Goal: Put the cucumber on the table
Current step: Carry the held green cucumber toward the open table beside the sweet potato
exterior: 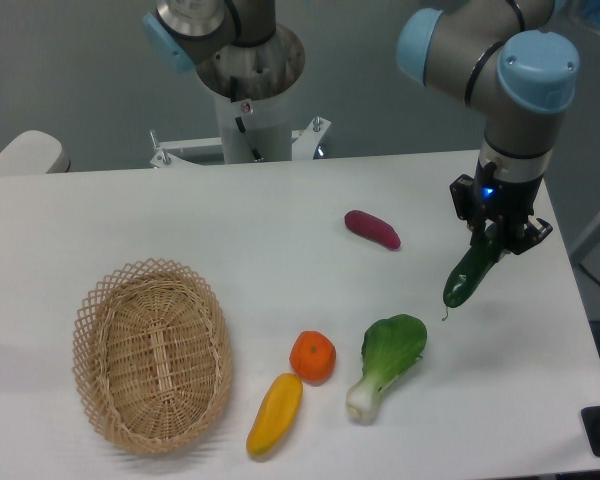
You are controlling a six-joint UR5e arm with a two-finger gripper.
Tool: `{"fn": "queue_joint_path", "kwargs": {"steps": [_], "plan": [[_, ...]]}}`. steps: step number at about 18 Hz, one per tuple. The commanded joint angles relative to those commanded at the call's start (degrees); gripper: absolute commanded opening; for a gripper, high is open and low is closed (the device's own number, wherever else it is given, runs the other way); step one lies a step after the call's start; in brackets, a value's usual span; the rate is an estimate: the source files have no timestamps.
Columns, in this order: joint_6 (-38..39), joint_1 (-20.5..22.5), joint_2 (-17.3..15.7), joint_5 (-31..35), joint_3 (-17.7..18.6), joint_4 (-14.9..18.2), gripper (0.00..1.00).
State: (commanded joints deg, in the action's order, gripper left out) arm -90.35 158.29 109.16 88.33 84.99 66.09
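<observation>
Clearly, the pincer [500,236] is clamped on the glossy dark green cucumber [471,275], which hangs tilted, thin stem tip lowest

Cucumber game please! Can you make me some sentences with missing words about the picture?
1. The pincer holds the ____ above the table.
2. The wicker basket has ____ inside it.
3. The orange sits between the bok choy and the ____ vegetable.
4. The purple sweet potato lies on the ____.

Missing words: cucumber; nothing; yellow; table.
</observation>
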Motion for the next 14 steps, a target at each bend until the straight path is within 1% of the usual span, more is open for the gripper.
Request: {"fn": "queue_joint_path", "kwargs": {"steps": [5, 8, 10, 12, 14], "plan": [[0.5, -0.4, -0.5, -0.1, 0.8, 0.6, 0.18], [3.5, -1.4, -0.9, -0.1, 1.6, 1.1, 0.18], [4.6, -2.1, -1.8, -0.1, 3.1, 1.3, 0.18], [7.3, -2.5, -3.1, -0.2, 5.2, 1.4, 0.18], [10.7, -4.5, -4.0, -0.1, 6.8, 1.4, 0.19]]}}
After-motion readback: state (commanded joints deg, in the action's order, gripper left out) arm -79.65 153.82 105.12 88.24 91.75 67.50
